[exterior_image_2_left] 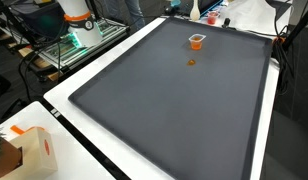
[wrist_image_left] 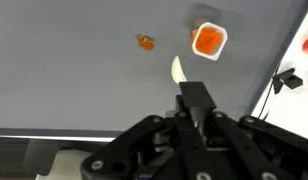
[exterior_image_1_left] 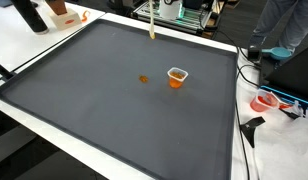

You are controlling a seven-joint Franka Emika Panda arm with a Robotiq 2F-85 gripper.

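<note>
Exterior coverage, high angle: pale utensil (exterior_image_1_left: 153,24) hangs upright at the far edge of the dark mat (exterior_image_1_left: 84,95), well apart from the cup (exterior_image_1_left: 177,76) with orange content. A small orange piece (exterior_image_1_left: 145,79) lies on the mat near the cup, not touching it. The gripper itself is cut off by the top of this frame.

Exterior coverage, long angle: the cup (exterior_image_2_left: 196,41) stands near the far end of the mat (exterior_image_2_left: 164,115), and the orange piece (exterior_image_2_left: 191,62) lies just on the near side of it. The jaw state cannot be read in this view.

Wrist view: the gripper (wrist_image_left: 194,102) is clamped on the pale utensil (wrist_image_left: 177,70), whose rounded tip projects forward between the fingers. The cup (wrist_image_left: 209,40) sits ahead and slightly to one side of the tip, and the orange piece (wrist_image_left: 145,42) lies further off.

Judgement: the step in hand is carrying the utensil above the mat. Any approach to the cup calls for lowering the tip and aligning it with the rim.

No brand, label or writing is legible.
</note>
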